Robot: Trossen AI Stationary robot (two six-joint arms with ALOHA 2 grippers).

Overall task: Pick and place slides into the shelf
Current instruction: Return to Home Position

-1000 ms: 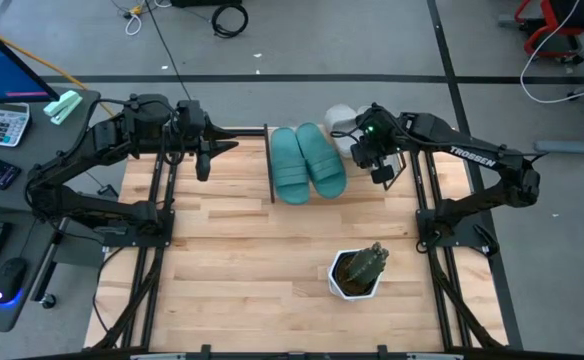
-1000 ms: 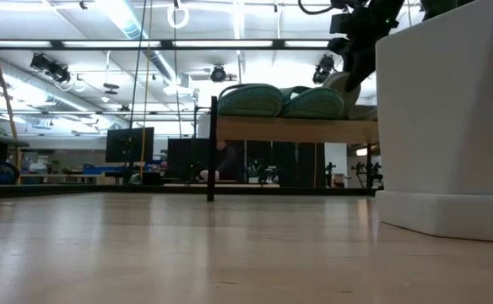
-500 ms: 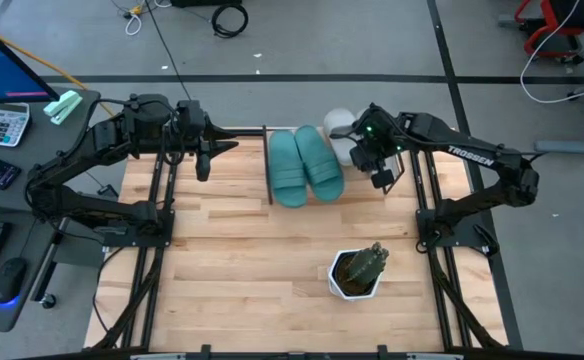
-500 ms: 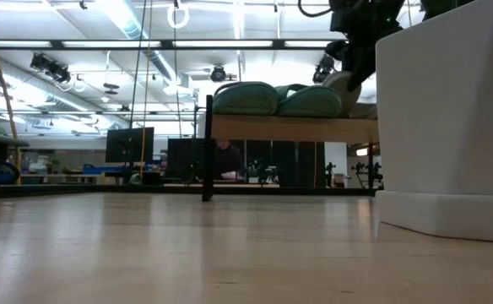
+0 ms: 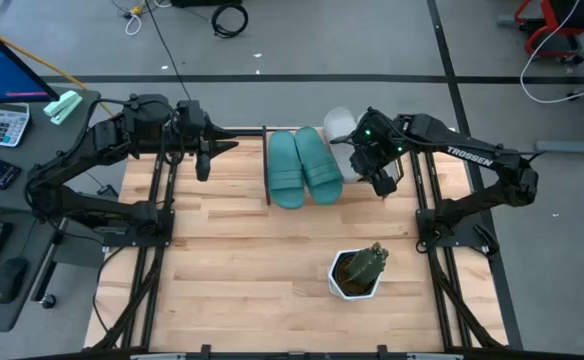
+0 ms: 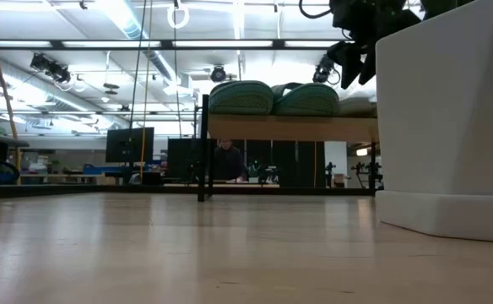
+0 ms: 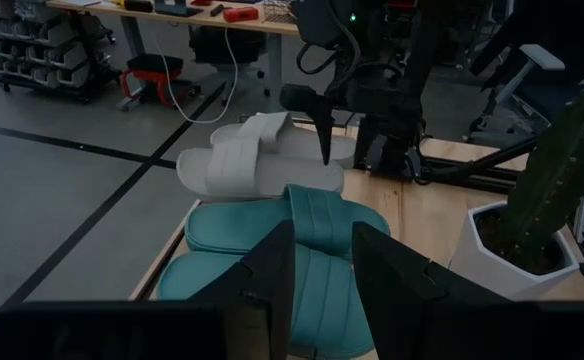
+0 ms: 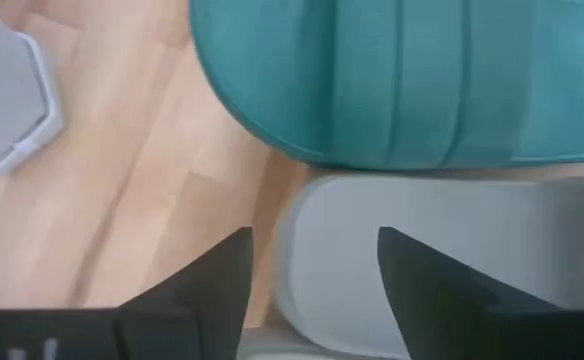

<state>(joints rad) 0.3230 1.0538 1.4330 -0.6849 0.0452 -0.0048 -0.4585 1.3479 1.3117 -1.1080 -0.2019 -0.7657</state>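
Note:
The shelf (image 6: 289, 128) stands at the table's far middle on thin black legs. Two teal slides (image 5: 302, 168) lie side by side on its plank. A light grey slide (image 7: 257, 170) lies on the plank to their right, with a second grey one (image 7: 272, 125) just beyond it. My right gripper (image 5: 382, 183) hangs open, fingers pointing down, right above the grey slide (image 8: 442, 240). My left gripper (image 5: 204, 163) waits open and empty at the far left, facing the teal slides (image 7: 302, 225). My right gripper stands open over the end of the grey slide (image 8: 332, 215), coming from above with the fingers pointing down. I cannot tell whether its fingertips (image 7: 324, 150) touch the slide, which lies flat on the shelf.
A white planter with a cactus (image 5: 357, 272) stands near the table's front right and fills the right of the low view (image 6: 449, 118). Bare wooden tabletop (image 5: 242, 250) lies between shelf and front edge. A desk with a calculator (image 5: 7, 125) stands left of the table.
My right gripper has opened and let go of the grey slide, moving slightly toward the near edge. The shelf with the teal slides has slid a little toward the table's left.

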